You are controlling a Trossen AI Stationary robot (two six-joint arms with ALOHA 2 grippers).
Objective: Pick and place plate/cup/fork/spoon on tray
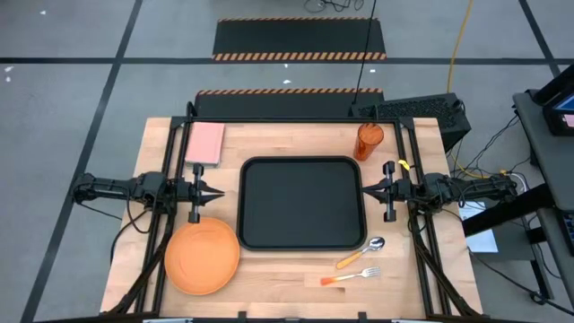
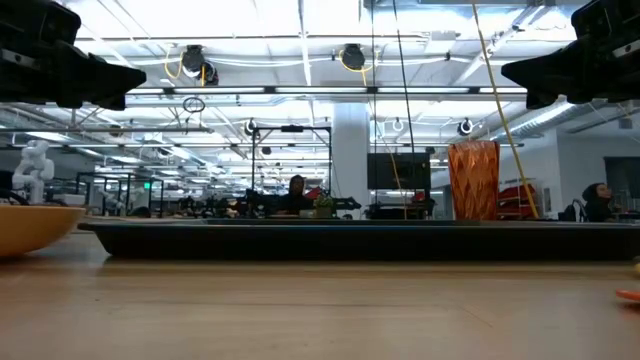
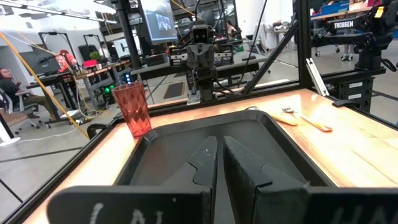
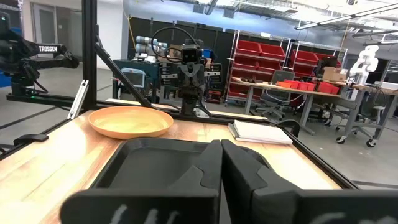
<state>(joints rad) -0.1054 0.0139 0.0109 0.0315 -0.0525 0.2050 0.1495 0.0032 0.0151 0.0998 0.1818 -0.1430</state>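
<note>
The black tray [image 1: 301,203] lies in the table's middle. The orange plate [image 1: 202,255] lies near the table's near left corner, off the tray. The dark-orange cup [image 1: 369,141] stands upright by the tray's far right corner. The spoon [image 1: 361,252] and the fork [image 1: 350,276] lie on the wood near the tray's near right corner. My left gripper [image 1: 221,191] hovers shut at the tray's left edge. My right gripper [image 1: 364,188] hovers shut at the tray's right edge. Both are empty.
A pink pad [image 1: 205,143] lies at the table's far left. Black frame posts stand along the table's left and right sides [image 1: 170,197]. A computer case [image 1: 421,112] stands behind the far right corner. People sit in the room beyond the table [image 2: 297,192].
</note>
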